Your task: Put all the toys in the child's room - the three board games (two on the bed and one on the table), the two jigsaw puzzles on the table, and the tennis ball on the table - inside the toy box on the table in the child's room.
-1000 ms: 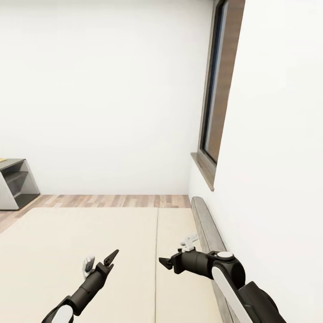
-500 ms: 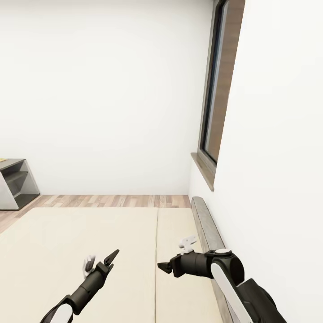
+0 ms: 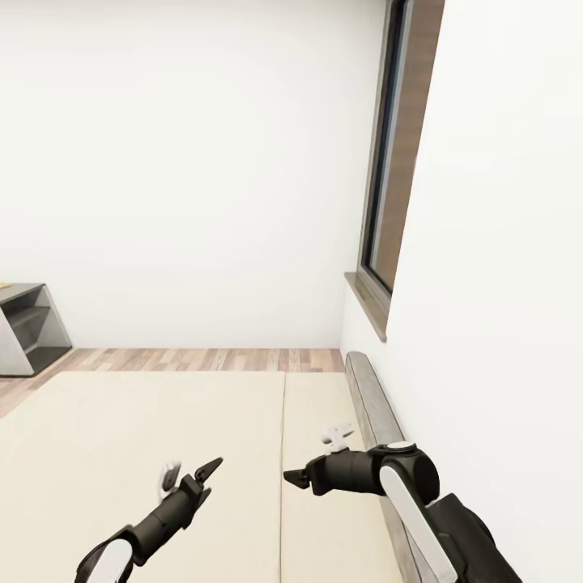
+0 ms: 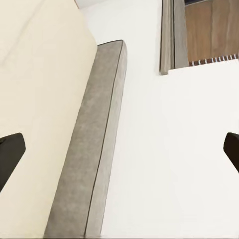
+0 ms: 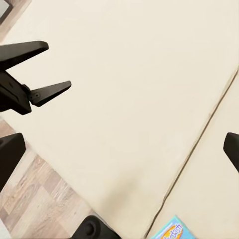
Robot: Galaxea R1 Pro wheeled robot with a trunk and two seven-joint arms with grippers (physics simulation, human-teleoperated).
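Both hands are held open and empty over the bed (image 3: 146, 421): left hand (image 3: 190, 476) lower left, right hand (image 3: 312, 457) lower centre. A board game (image 5: 172, 231) corner is seen on the mattress. The headboard (image 3: 368, 397) is flanked by wall and window (image 3: 397, 154) at right.

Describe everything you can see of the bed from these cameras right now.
The bed is low, with a smooth beige mattress that looks soft and matte. A thin seam runs along its length, splitting it into a wide and a narrow panel. A low grey padded headboard with dark piping stands against the white wall below the window. The left gripper and right gripper hang open above the mattress. In the right wrist view, a corner of a blue printed box lies on it by the seam.
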